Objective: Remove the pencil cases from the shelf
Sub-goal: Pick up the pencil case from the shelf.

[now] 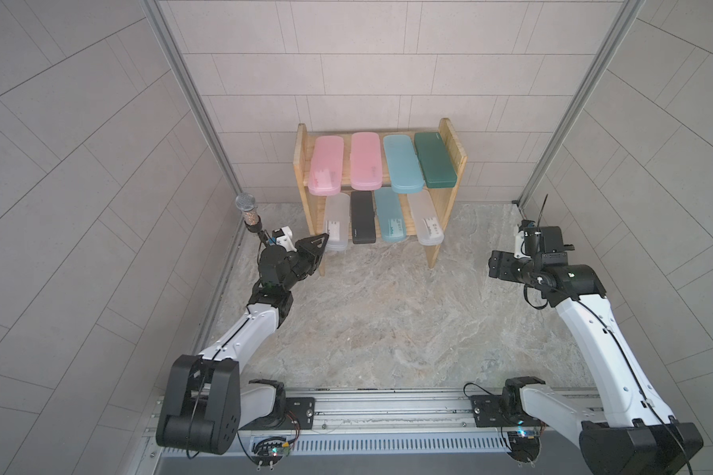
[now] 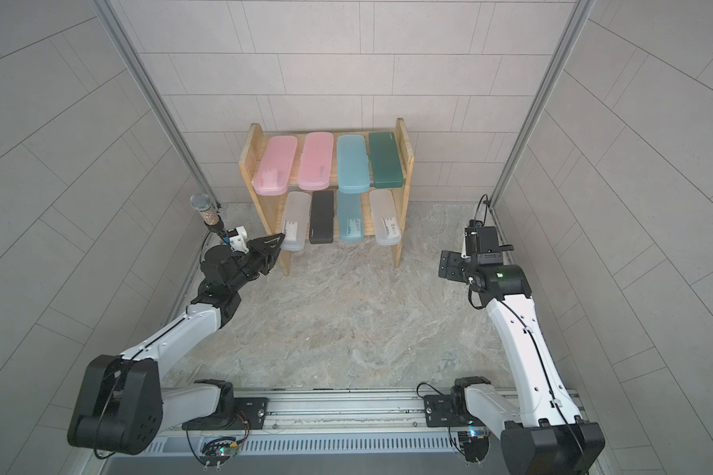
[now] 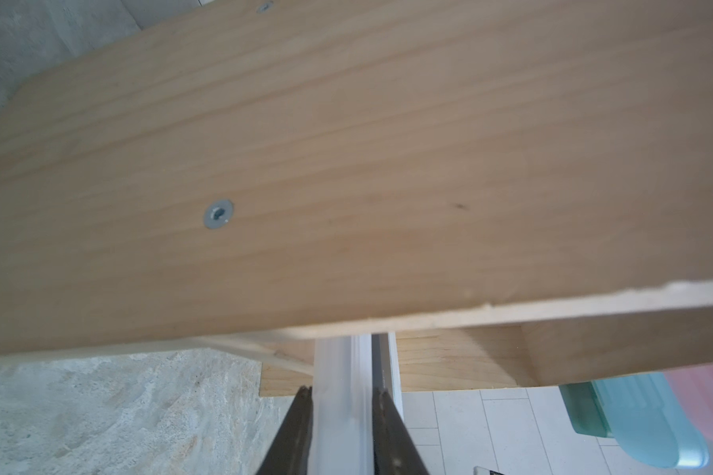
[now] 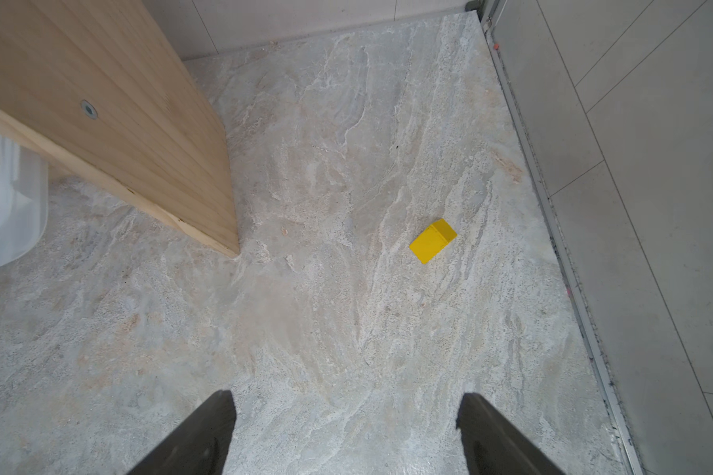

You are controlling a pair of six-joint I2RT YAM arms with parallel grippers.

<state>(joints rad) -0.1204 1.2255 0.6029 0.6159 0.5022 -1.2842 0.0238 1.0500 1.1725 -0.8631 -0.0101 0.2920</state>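
Frosted clear pencil case (image 1: 336, 222), leftmost on the lower tier of the pine shelf (image 1: 456, 144), sits clamped at its front end in the left hand (image 1: 326, 240); the right hand (image 4: 346, 401) hovers open, empty.

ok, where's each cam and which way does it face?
Top view: above the base rail, looking down at the shelf; left claw, right claw show.
Top view: beside it, same aim, same shelf, same claws.
Left wrist: behind left claw, facing shelf's side panel; claw shut on frosted case.
Right wrist: behind right claw, facing down at table, yellow block; claw open.
Shared: all see the shelf.
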